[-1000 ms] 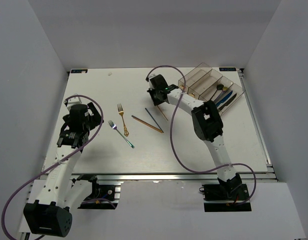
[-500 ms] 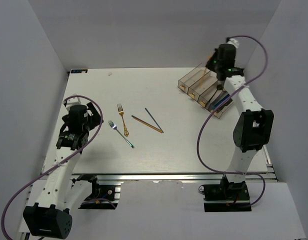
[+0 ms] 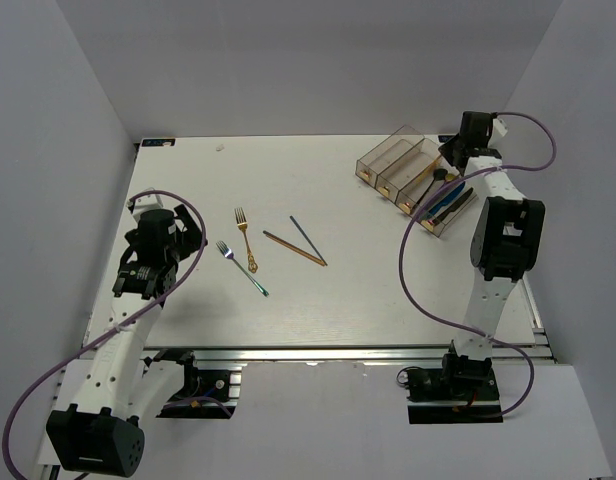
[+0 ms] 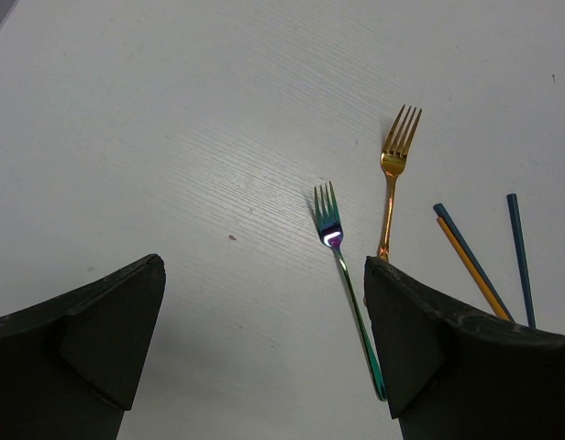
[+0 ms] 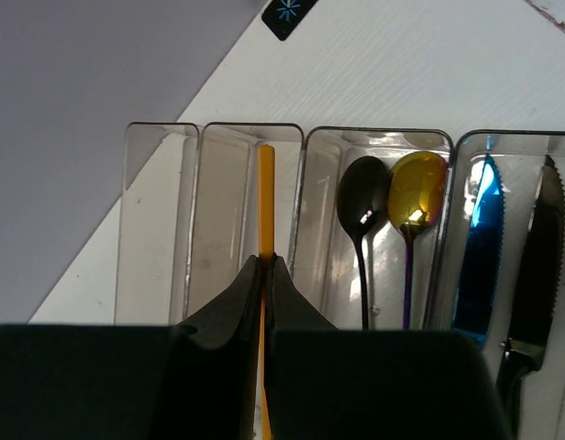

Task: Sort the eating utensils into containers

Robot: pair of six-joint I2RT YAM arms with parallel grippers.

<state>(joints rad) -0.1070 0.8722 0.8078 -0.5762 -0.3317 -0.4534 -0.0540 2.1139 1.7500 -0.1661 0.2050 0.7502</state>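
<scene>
Bright cutlery on a white, faintly grained table (image 3: 188,180).
Gold fork (image 4: 393,170), teal-to-purple fork (image 4: 342,266), gold chopstick (image 3: 288,245), blue chopstick (image 3: 303,234); by the smoky clear bins (image 5: 154,238), orange-yellow chopstick (image 5: 265,197), black spoon (image 5: 363,211), gold-and-purple spoon (image 5: 415,197), blue knife (image 5: 477,243), black knife (image 5: 539,247).

The chopstick (image 5: 266,197) runs to the picture's bottom edge between the closed tips of the right gripper (image 5: 265,260), length unknown. Handles of the spoons (image 5: 363,206) and knives (image 5: 475,247) duck behind it. One finger (image 4: 448,357) of the left gripper (image 4: 264,266) covers the handle end of the gold fork (image 4: 393,160). From above, stuff in the bins (image 3: 390,148) is clear enough to call.
</scene>
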